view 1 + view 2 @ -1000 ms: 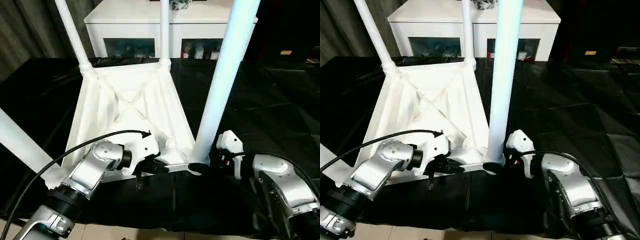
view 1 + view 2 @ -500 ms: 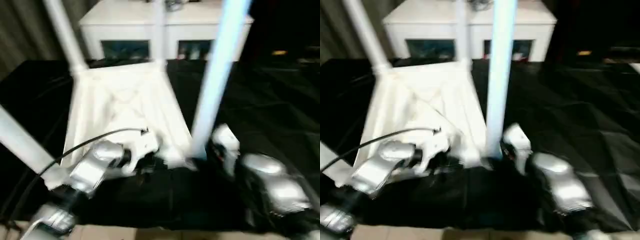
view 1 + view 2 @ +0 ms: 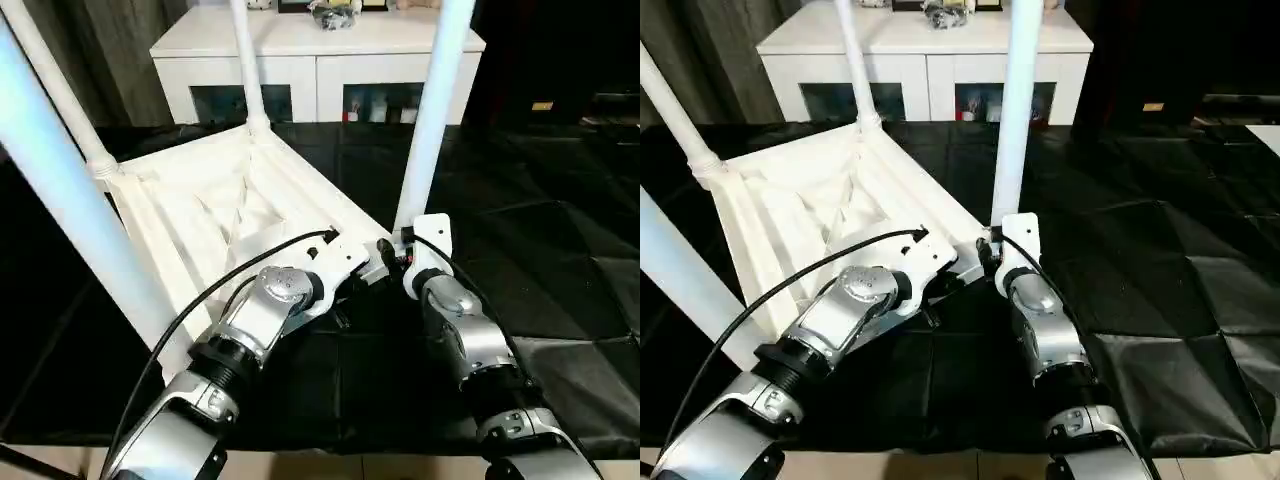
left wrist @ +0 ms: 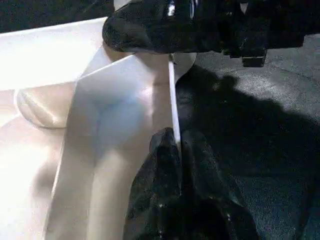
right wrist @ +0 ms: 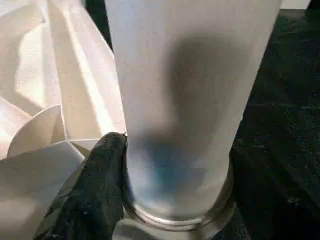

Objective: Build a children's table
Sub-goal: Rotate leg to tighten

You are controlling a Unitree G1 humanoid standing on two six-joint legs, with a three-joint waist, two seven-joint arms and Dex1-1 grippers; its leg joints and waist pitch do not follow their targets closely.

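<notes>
the children's table (image 3: 215, 205) lies upside down on a black cloth (image 3: 560, 250), taking up the left and centre of the head views, its ribbed underside facing up and its four white legs rising out of the corner sockets. one leg (image 3: 70, 200) crosses the left side of the frame as a thick bar, two thinner ones stand at the upper left and upper centre, and the fourth leg (image 3: 430, 110) rises just right of centre. the left gripper (image 4: 175, 150) sits in the lower centre of the head views at the table top's near edge; in the left wrist view its two black fingers (image 4: 162, 165) are pinched onto the thin white rim of the top. the right gripper (image 3: 395, 262) is just right of centre, at the foot of the fourth leg; in the right wrist view one black finger (image 5: 97, 190) presses against that leg where it meets its socket, so it is only touching the leg. a white low cabinet (image 3: 320, 60) with dark glass openings stands at the top of the frame behind the cloth.
</notes>
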